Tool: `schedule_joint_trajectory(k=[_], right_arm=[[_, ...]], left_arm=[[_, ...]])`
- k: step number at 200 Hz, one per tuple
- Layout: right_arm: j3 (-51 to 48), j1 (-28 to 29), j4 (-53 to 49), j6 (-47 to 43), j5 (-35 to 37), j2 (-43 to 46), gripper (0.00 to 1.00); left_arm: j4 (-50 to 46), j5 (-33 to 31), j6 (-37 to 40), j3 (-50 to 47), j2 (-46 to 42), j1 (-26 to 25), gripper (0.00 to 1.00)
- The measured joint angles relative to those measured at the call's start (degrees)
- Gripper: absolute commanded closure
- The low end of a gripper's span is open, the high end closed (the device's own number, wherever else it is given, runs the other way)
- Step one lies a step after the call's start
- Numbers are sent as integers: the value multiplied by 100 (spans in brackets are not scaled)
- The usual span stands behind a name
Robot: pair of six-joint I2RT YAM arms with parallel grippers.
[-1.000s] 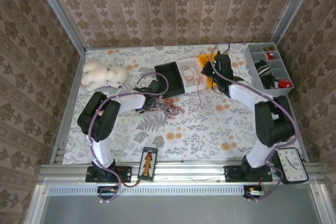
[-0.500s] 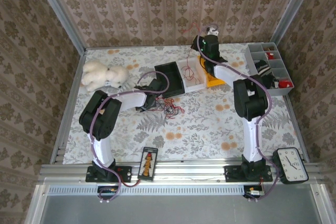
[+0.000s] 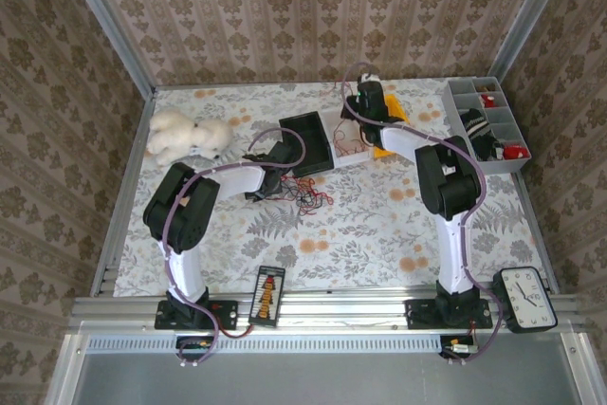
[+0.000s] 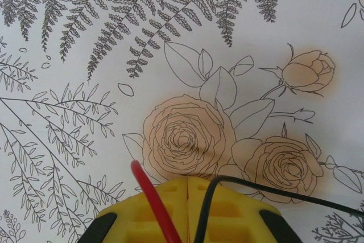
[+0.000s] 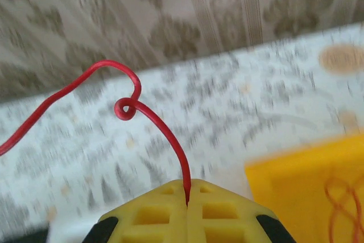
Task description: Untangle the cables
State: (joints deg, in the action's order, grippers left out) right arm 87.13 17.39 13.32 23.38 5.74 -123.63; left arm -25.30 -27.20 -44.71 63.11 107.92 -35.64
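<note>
So the cables are mostly a loose red knot with a few dark strands, sitting on the desk about mid-way across, just in front of the black tray. A few more red loops are lying in the white tray right next to the black one, and in the right wrist view some thin red loops sit on the yellow pad too.

The left gripper is down low by the knot. Its jaws are pressed together, with one red wire and one black wire coming out of them, so it's pinching the cables. Underneath it you just get the flowery desk cover, roses and ferns.

The right gripper is up at the far edge of the desk, above the white tray. Its jaws are pressed together as well, and a single red strand comes straight out of the seam, curls into a tiny loop and then swings off to the left. That view is pretty blurry, mostly wallpaper and the desk edge.

Further out: a white plush dog at the far left, a grey sorting box at the far right, and a clock near the right arm's base.
</note>
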Motion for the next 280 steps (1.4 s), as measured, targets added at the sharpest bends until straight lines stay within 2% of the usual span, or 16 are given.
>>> schedule_joint_trajectory(k=[39,114,174,212,280], right_arm=[[-625,94,-378,-164,-7,455,100],[-573,116,-1565,-225,203,603,100],[-420,326,-2326,-52,859,603,100],[-448,367,-2387,326,905,608,100],[-166,153,-2127,688,461,658,100]], left_arm=[[0,15,-2,0,-2,4,100],[0,13,-2,2,-2,4,100],[-2,13,0,4,-2,4,100],[-2,13,-2,4,-2,4,100],[0,13,4,2,-4,4,100]])
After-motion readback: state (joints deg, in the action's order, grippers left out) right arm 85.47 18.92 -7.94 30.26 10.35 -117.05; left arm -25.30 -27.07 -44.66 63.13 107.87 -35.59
